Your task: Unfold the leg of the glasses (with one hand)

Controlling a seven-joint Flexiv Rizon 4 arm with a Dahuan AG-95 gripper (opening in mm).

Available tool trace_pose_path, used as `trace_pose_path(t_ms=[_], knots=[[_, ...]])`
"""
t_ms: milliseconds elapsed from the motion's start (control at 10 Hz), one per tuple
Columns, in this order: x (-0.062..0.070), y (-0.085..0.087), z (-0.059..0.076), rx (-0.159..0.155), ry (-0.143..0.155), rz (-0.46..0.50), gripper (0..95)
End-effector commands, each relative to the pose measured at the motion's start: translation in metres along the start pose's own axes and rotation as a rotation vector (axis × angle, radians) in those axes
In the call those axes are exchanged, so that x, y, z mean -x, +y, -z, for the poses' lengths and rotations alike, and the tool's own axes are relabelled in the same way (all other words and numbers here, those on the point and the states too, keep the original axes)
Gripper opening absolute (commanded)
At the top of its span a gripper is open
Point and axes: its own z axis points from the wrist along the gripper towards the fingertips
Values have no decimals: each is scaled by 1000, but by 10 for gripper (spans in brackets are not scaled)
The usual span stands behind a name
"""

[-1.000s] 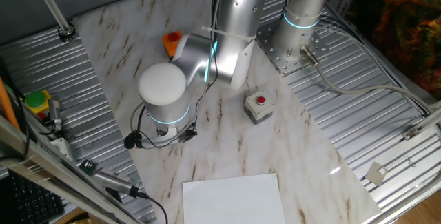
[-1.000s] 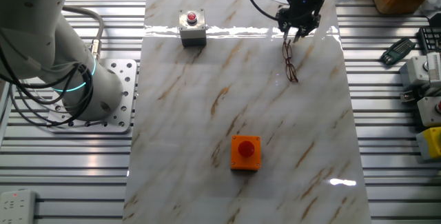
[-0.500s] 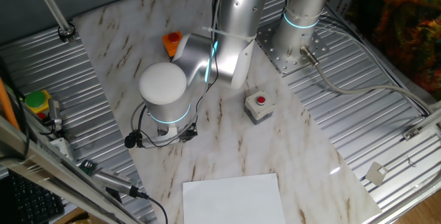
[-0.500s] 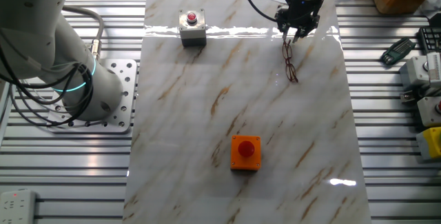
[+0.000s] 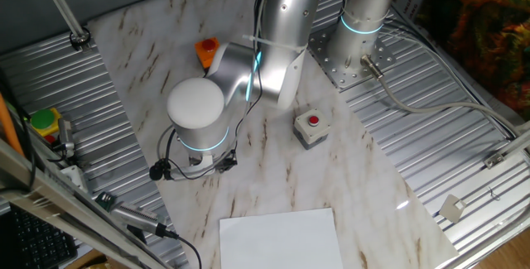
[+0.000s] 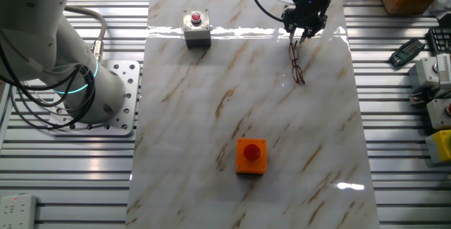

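Observation:
The glasses [image 6: 298, 65] are thin, dark reddish-brown wire spectacles lying on the marble tabletop [image 6: 211, 130] near its far right side. My gripper [image 6: 301, 37] hangs from the black wrist directly over their far end. Its fingers stand close together and their tips meet the far tip of the frame, apparently pinching it. In the one fixed view the arm's white-capped wrist [image 5: 196, 103] hides both the gripper and the glasses.
A grey box with a red button [image 6: 196, 26] stands at the far left of the marble and also shows in the one fixed view [image 5: 310, 127]. An orange box with a red button [image 6: 251, 156] sits near the middle front. White paper [image 5: 280, 237] lies at one end. Clutter lines the right edge.

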Motion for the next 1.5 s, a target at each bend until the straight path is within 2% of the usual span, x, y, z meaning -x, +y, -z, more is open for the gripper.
trace_pose_path(t_ms=[100, 800, 1500], knots=[[0, 0, 0, -2, 0, -2, 0], [1, 0, 0, -4, -2, -2, 0], [3, 1, 10, 10, -14, -19, 0]])
